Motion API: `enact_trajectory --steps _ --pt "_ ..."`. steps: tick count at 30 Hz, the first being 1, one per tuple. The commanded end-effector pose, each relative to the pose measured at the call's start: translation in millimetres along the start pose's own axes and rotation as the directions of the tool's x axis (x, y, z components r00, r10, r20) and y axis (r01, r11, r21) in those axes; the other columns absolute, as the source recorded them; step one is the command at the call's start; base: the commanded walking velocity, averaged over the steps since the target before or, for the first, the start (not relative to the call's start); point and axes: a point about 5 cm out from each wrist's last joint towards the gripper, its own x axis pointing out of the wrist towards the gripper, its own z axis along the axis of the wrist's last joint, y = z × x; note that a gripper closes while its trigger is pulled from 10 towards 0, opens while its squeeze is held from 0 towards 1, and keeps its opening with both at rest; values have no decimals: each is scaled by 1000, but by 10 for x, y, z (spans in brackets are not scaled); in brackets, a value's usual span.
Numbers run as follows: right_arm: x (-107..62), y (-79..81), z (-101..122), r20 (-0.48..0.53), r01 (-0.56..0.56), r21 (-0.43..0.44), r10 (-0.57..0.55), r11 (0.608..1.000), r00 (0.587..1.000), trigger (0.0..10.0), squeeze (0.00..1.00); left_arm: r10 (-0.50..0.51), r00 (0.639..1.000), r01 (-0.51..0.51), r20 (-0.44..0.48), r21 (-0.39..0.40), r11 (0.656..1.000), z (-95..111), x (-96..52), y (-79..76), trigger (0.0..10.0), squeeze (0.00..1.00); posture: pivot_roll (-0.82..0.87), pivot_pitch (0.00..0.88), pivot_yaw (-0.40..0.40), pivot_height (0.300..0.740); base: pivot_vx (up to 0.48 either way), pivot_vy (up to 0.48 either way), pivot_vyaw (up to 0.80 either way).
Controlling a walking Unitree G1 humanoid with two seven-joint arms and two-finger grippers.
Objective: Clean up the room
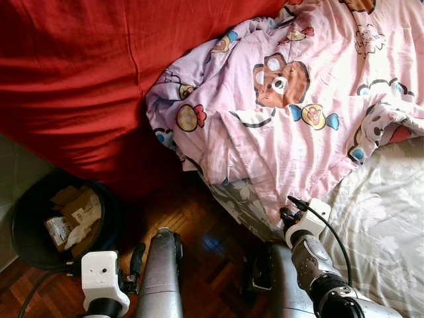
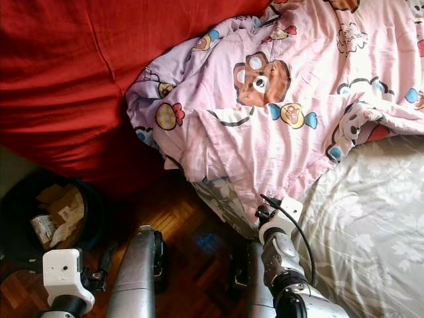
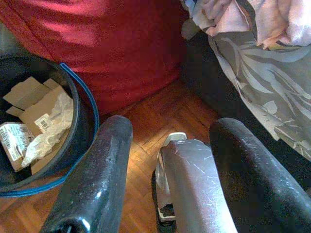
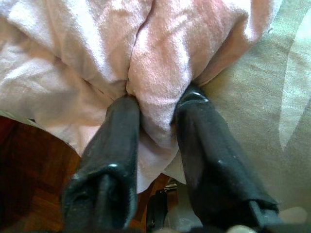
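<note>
A pink blanket (image 1: 285, 126) printed with bears and sweets lies crumpled across the bed, its lower edge hanging over the bed's side. My right gripper (image 4: 158, 104) is at that lower edge, shut on a fold of the pink blanket (image 4: 155, 73) that bulges between the two black fingers. In the left eye view its wrist (image 1: 307, 224) sits right under the hem. My left gripper (image 3: 170, 160) hangs low above the wooden floor beside a black bin, open, with nothing between its fingers.
The black bin (image 1: 26, 199) at the lower left holds cardboard and crumpled paper. A large red cushion (image 1: 79, 79) covers the upper left. A grey floral sheet (image 1: 384, 225) covers the mattress at right. Parquet floor (image 1: 199, 228) lies between bin and bed.
</note>
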Motion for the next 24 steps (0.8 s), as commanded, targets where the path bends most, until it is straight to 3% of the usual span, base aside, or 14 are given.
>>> enact_trajectory --steps 1,14,24 --pt "-57 -122 -178 -62 35 -1 -35 999 997 0 0 16 999 -16 -40 3 1000 -65 -70 23 10000 0 218 526 16 620 0 0 0" --pt "-65 -44 -191 -40 -47 -45 45 998 998 0 0 24 999 -24 -37 -11 1000 -164 156 7 10000 0 192 439 -8 620 0 0 0" --pt "-133 -151 -218 40 -59 -27 60 998 997 0 0 42 999 -42 -1 -24 999 -192 511 80 10000 0 135 265 -23 620 0 0 0"
